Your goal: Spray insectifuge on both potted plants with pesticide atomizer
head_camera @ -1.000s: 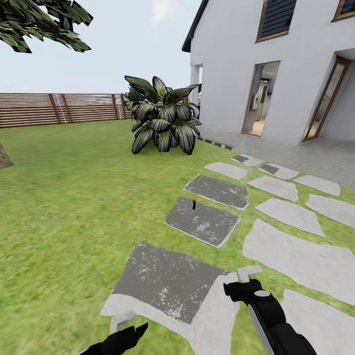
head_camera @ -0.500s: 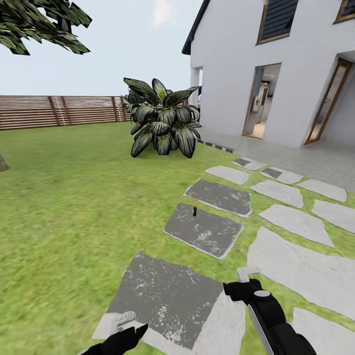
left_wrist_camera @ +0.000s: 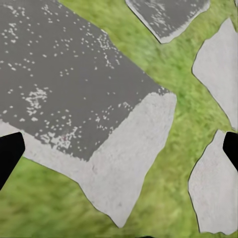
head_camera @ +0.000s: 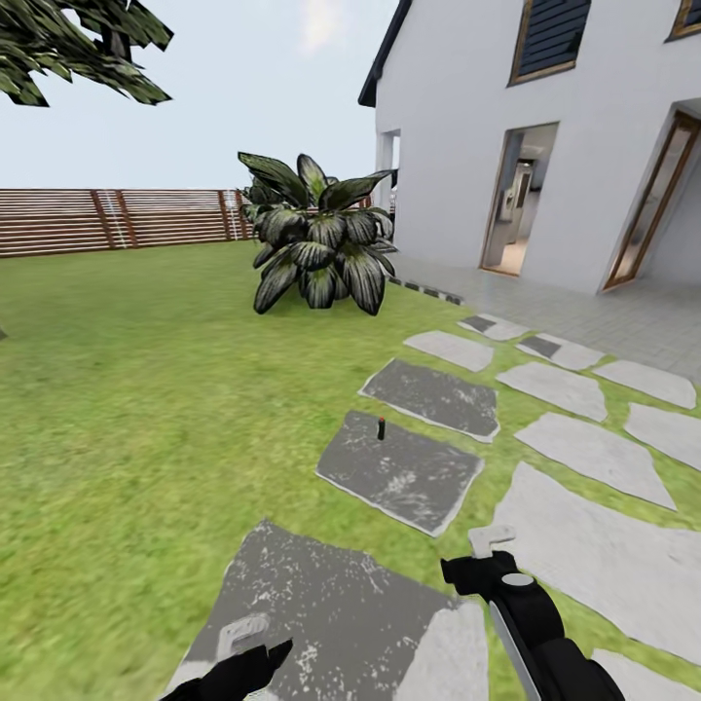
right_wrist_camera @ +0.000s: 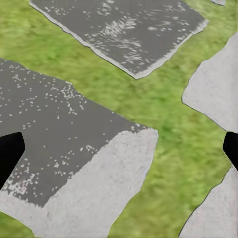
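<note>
The pesticide atomizer (head_camera: pixel 381 427), a tiny dark bottle with a red tip, stands upright on a dark grey paving stone (head_camera: pixel 401 472) in the middle of the head view. Beyond it on the lawn grows a rosette of pointed, pale-streaked green leaves (head_camera: pixel 316 248); its pot is hidden. My left gripper (head_camera: pixel 258 643) hangs low at the bottom edge and my right gripper (head_camera: pixel 472 553) at the lower right, both well short of the bottle. Each wrist view shows dark fingertips (left_wrist_camera: pixel 10 153) (right_wrist_camera: pixel 10 153) far apart over stone and grass, so both grippers are open and empty.
Grey stepping stones (head_camera: pixel 584 448) run across the green lawn (head_camera: pixel 146 409) toward a white house (head_camera: pixel 545 136) with open doorways. A brown slat fence (head_camera: pixel 117 216) closes the back. Tree foliage (head_camera: pixel 68 49) overhangs at the upper left.
The whole head view has shifted as the camera advanced: the atomizer and stones now sit lower and nearer. Both arms keep the same pose in the picture.
</note>
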You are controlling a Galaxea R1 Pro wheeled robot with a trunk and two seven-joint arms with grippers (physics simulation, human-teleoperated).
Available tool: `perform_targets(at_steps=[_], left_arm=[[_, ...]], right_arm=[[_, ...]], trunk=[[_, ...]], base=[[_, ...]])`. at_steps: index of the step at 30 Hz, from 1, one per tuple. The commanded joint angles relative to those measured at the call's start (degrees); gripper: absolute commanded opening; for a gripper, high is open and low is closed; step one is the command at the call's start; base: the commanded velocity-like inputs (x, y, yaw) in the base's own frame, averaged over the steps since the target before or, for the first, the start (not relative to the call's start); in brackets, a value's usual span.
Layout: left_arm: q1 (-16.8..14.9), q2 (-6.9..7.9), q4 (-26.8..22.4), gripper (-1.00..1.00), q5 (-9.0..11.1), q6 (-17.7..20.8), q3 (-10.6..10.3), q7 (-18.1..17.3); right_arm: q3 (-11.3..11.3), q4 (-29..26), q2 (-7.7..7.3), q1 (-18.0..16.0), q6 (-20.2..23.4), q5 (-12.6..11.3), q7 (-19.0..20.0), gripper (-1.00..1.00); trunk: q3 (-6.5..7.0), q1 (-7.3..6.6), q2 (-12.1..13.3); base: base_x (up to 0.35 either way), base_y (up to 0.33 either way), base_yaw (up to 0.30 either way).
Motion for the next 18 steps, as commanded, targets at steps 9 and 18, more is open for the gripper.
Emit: perform_targets(at_steps=[9,18], left_arm=[[0.0,0.00,0.0,1.00,0.0,0.0,0.0,0.0],[0.0,0.00,0.0,1.00,0.0,-0.1,0.0,0.0]], right_arm=[[0.0,0.0,0.00,0.0,0.1,0.0,0.0,1.00],[0.0,0.0,0.00,0.0,0.0,0.0,0.0,1.00]], trunk=[[0.00,0.00,0.0],[0.00,0.00,0.0]], base=[[0.320,-0.133,0.000],[0.320,-0.102,0.000]])
